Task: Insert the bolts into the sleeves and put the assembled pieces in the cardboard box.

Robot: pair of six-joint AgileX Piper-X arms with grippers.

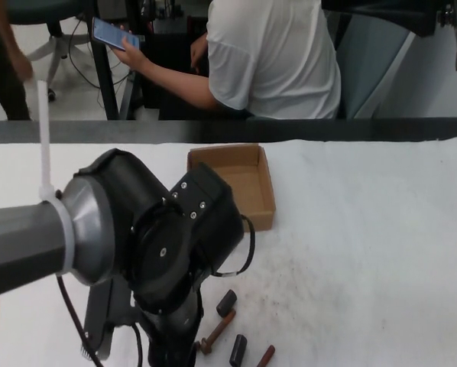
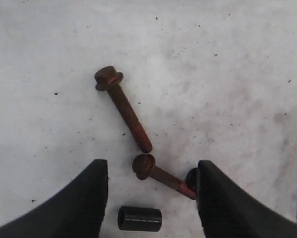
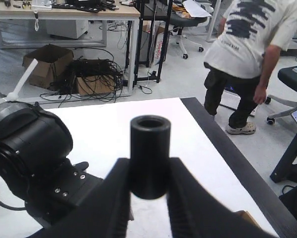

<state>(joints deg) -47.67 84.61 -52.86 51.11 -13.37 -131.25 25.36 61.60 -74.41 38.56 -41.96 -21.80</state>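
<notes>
Well, the white bench [image 1: 366, 229] carries the cardboard box [image 1: 240, 180] beyond the left arm [image 1: 137, 229]. The left gripper [image 2: 151, 166] hangs spread wide over a rusty bolt [image 2: 122, 110], a second bolt [image 2: 163, 176] and a loose sleeve [image 2: 139, 218]. The right gripper [image 3: 148, 171] pinches an upright sleeve [image 3: 149, 139] above the bench.

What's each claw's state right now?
Left claw: open, holding nothing, above a bolt.
Right claw: closed on a sleeve.

The bolt [image 2: 122, 109] looks dull rusty metal, the sleeve [image 3: 149, 144] smooth matt black, the box [image 1: 267, 187] plain cardboard.
</notes>
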